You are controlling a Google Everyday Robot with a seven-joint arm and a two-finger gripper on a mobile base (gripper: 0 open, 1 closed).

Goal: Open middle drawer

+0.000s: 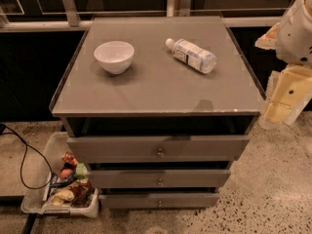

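The grey cabinet has three drawer fronts stacked below its top. The middle drawer is the mid-sized grey front, with a small brass knob at its centre. It sits pushed in, between the larger top drawer and the thin bottom drawer. My gripper, cream-coloured on a white arm, hangs at the right edge of the view. It is beside the cabinet's right side, above and well right of the knob, touching nothing.
A white bowl and a water bottle lying on its side rest on the cabinet top. A clear plastic bin of snack packets stands on the floor at the cabinet's left. A black cable runs over the floor at far left.
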